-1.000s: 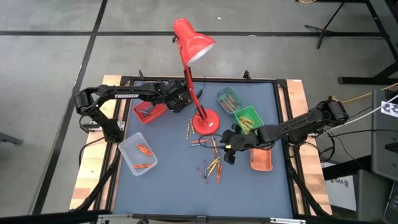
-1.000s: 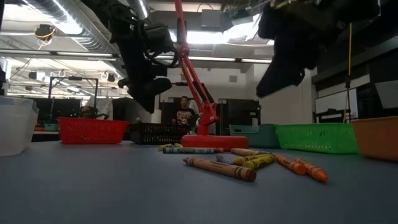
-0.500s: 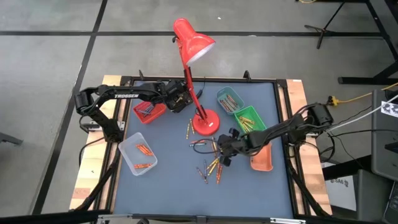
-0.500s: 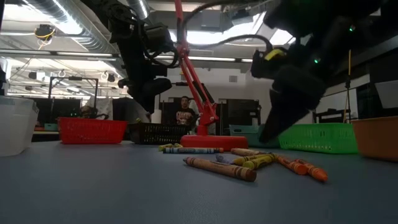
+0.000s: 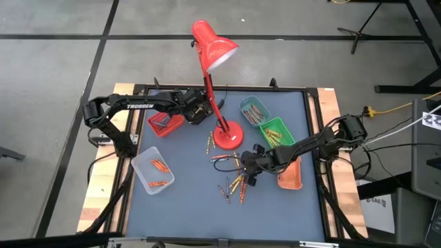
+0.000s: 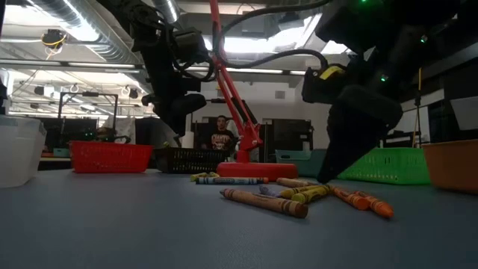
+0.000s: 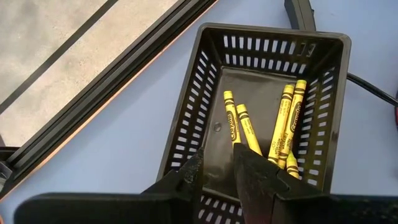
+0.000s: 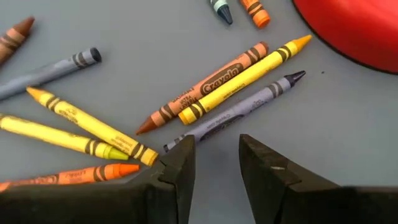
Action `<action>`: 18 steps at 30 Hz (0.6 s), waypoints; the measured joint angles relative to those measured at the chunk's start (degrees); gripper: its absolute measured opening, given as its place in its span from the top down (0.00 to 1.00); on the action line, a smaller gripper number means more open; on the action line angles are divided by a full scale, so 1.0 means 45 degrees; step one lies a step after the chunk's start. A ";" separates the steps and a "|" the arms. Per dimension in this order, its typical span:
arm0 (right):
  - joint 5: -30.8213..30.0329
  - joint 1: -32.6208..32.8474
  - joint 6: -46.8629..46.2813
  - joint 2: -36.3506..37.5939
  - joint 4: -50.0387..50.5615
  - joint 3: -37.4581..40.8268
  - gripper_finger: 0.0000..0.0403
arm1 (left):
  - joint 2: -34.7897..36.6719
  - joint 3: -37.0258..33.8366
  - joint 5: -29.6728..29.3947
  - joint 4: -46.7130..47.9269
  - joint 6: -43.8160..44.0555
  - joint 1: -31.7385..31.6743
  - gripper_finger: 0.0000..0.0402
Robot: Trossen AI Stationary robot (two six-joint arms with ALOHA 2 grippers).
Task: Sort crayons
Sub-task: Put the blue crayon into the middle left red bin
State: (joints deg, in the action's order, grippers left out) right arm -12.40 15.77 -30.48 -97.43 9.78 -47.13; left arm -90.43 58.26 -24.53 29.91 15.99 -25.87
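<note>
The right gripper (image 8: 214,163) hangs low over the loose crayons (image 5: 234,178) scattered on the blue table (image 5: 186,200) beside the red lamp (image 5: 219,89). Its fingers are spread, with nothing between them, and are close to the end of a grey crayon (image 8: 239,111) (whether they touch it cannot be told). The left gripper (image 7: 217,175) hovers over a black basket (image 7: 267,46) of yellow crayons (image 7: 283,121), fingers slightly parted and empty.
</note>
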 joint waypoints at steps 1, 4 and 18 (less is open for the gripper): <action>-0.0003 0.0000 -0.0172 0.0000 -0.0045 0.0000 0.70 | 0.0000 0.0000 0.0000 0.0000 0.0000 0.0000 0.82; -0.0231 0.0000 -0.0676 0.0000 -0.0425 0.0000 0.70 | 0.0000 0.0000 0.0000 0.0000 0.0000 0.0000 0.82; -0.0448 0.0004 -0.1054 -0.0472 -0.1039 -0.0005 0.70 | 0.0000 0.0004 0.0000 0.0005 0.0005 0.0000 0.82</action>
State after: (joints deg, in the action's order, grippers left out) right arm -14.42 15.79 -35.23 -99.55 5.11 -47.16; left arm -90.43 58.28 -24.53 29.93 16.01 -25.87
